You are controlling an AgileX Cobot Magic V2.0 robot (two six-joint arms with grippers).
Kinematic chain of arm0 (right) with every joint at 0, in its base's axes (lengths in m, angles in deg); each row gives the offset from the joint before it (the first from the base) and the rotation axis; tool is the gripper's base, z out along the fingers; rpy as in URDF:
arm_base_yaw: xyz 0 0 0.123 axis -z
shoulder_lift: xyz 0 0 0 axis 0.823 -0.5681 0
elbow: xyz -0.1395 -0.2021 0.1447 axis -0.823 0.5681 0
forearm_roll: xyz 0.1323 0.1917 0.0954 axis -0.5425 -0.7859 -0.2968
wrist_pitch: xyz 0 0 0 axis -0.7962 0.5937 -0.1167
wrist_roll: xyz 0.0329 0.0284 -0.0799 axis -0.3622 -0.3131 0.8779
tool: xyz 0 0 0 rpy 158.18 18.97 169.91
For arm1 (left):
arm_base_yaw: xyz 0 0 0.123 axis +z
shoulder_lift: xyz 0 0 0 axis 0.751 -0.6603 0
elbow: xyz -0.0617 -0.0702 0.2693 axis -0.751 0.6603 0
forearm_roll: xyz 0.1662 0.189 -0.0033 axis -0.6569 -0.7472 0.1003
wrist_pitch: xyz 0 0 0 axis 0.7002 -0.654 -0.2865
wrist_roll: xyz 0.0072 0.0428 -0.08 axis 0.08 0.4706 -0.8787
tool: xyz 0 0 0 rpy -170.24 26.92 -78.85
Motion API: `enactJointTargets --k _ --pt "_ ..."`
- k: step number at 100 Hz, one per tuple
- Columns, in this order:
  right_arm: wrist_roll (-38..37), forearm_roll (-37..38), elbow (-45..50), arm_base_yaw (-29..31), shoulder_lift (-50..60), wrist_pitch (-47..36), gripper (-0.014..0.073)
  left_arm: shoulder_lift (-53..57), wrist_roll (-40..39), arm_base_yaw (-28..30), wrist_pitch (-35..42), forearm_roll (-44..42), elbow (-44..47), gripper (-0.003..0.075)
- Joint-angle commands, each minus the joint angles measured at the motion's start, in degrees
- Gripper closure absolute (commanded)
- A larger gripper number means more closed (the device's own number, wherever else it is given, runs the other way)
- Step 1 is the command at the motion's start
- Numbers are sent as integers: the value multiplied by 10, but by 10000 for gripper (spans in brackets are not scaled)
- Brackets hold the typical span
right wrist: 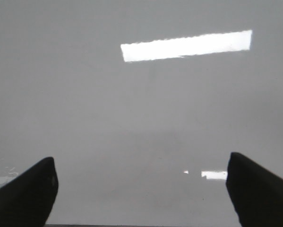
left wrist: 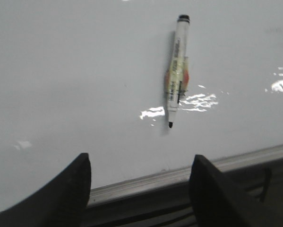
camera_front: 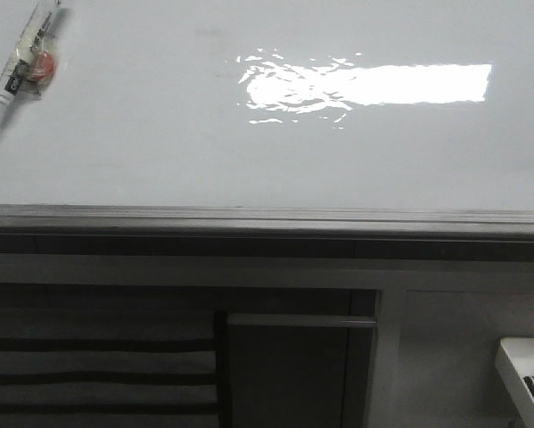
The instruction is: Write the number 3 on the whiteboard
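The whiteboard point(camera_front: 160, 143) stands glossy with a bright glare, no stroke legible on it. A marker point(camera_front: 21, 62) clings at its upper left (label print too small to read). Left gripper point(left wrist: 139, 189) and right gripper point(right wrist: 141, 189) both gape, holding nothing.

Print on marker point(left wrist: 177, 71) barrel prob. text, too blurred; nothing legible.
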Motion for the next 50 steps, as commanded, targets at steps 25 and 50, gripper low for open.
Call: enactJointTargets --k 25,50 --pt "4 1 -20 -1 -11 -50 -57 -206 8 -51 69 9 -73 409" --pt "4 1 -20 -1 -11 -50 -57 -333 8 -51 149 24 -112 468"
